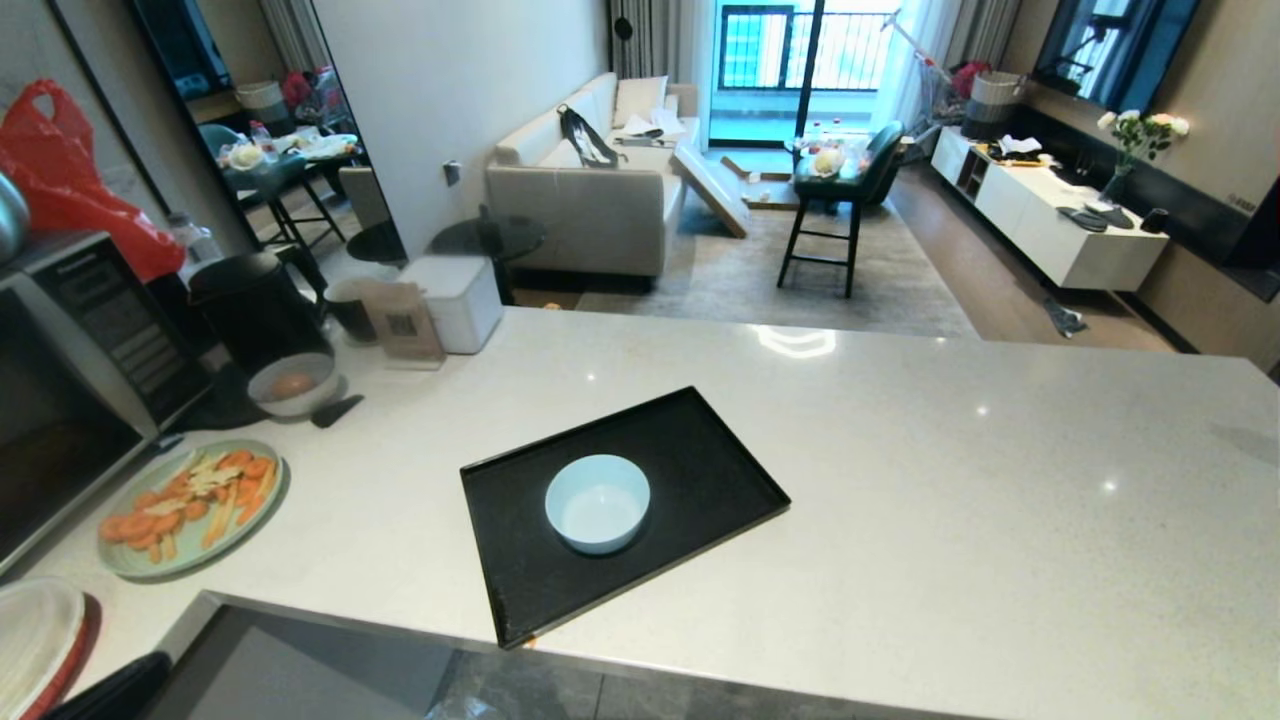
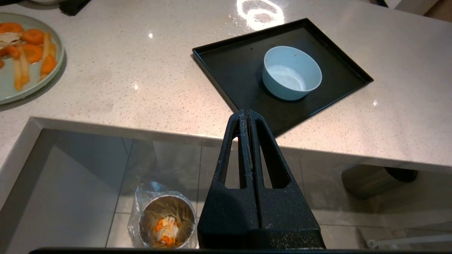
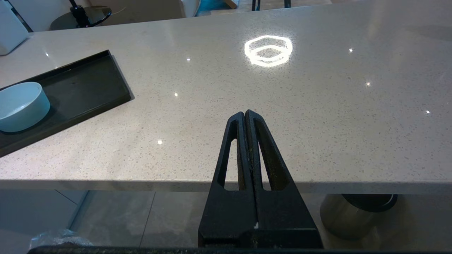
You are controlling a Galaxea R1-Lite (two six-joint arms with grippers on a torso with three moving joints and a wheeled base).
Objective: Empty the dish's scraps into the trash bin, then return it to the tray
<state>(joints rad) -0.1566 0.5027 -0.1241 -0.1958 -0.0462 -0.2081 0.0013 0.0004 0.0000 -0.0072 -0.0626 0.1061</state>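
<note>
Pale-blue, one empty dish [image 1: 597,502] is seen upright on one matte-black tray [image 1: 700,440] near the counter's near edge. The scraps [image 2: 166,230] are seen in one trash bin [image 2: 166,220] on the floor below. Left gripper [image 2: 246,113] and right gripper [image 3: 244,113] are held off the counter edge, jaws pressed together, empty.
</note>
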